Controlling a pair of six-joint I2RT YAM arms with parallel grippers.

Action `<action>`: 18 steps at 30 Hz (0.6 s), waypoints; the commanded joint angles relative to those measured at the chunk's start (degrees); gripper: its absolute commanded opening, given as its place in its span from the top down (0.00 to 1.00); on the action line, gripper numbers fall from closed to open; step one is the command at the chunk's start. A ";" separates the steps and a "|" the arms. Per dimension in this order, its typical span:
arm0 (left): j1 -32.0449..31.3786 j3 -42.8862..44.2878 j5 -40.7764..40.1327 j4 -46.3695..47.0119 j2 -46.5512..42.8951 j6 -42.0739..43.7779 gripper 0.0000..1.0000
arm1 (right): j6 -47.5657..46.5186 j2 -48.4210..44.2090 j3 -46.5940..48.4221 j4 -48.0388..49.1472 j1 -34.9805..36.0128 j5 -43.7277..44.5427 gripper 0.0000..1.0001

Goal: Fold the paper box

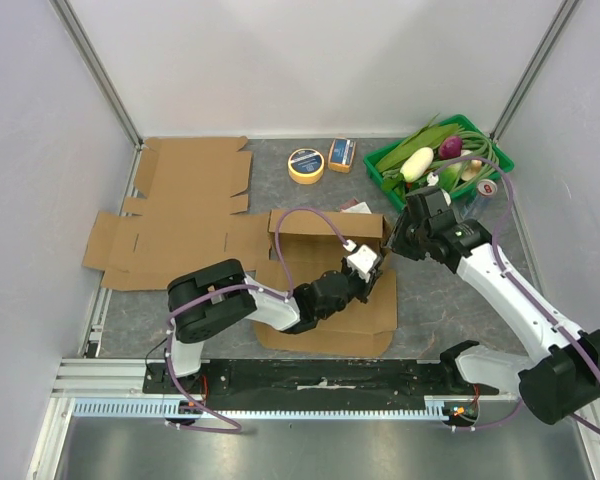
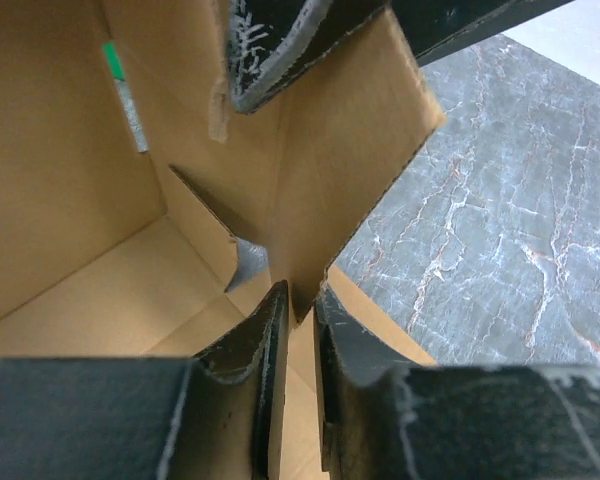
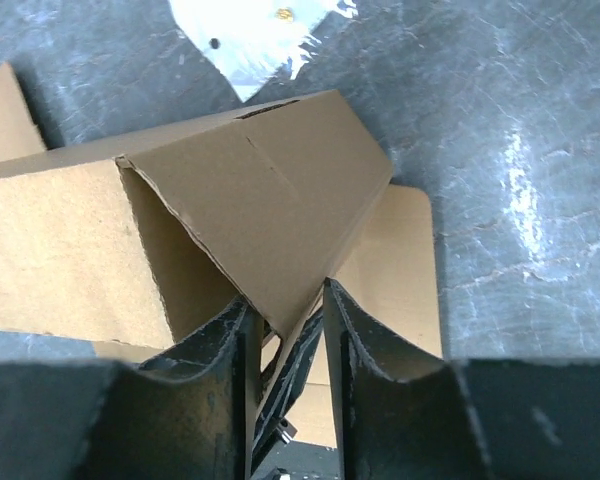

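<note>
The paper box [image 1: 330,226] sits in the middle of the dark stone-look surface [image 1: 440,300], just in front of the two arms. It is only partly folded. Its back wall stands up, and a big flat flap lies on the surface at the near side. Another flap [image 2: 350,150] at the right side of the box stands up in the air, and both claws meet there.

The left claw [image 1: 368,262] reaches in from the left, over the box. In its own camera, its two fingers [image 2: 265,340] are very close together. The bottom corner of the flap goes down into the thin gap between them, so it pinches the flap.

The right claw [image 1: 392,243] comes in from the right and meets the same flap from the other side. In its camera, one finger [image 3: 230,350] is on each side of the flap's pointed corner. The gap there is a bit wider, and I cannot tell if it squeezes the flap or only sits around it.

More flat cardboard sheets [image 1: 180,215] lie on the left. At the back are a yellow tape roll [image 1: 305,165], a small orange box [image 1: 341,155], and a green basket [image 1: 380,178] of vegetables [image 1: 418,162].
</note>
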 commanded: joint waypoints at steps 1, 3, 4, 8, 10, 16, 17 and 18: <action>1.38 0.26 6.51 1.62 -1.21 0.19 0.78 | -3.06 -2.31 -1.50 5.38 0.16 -3.84 0.62; 1.47 0.17 8.37 1.89 -1.21 0.10 0.80 | -4.19 -1.79 -1.07 6.35 0.07 -5.78 0.58; 1.47 0.17 8.19 1.45 -1.21 -0.07 0.86 | -5.16 -1.18 -0.37 5.83 -0.10 -7.70 0.55; 2.08 -0.18 5.47 0.04 -1.82 -1.92 0.98 | -12.10 -3.71 2.10 4.86 -1.41 -6.49 0.28; 2.70 -0.88 4.94 -0.31 -2.96 -2.80 0.98 | -16.75 -6.61 1.84 5.47 -2.82 -6.22 0.21; 5.07 -1.15 6.43 -4.96 -5.16 -3.33 0.98 | -25.28 -17.49 -4.38 13.87 -5.11 -4.65 0.20; 5.86 -1.14 7.04 -6.27 -5.68 -3.42 0.98 | -25.90 -19.78 -6.49 16.43 -5.20 -4.12 0.20; 6.30 -0.97 7.75 -7.07 -5.86 -3.50 0.98 | -26.52 -24.15 -11.47 19.33 -5.20 -3.94 0.20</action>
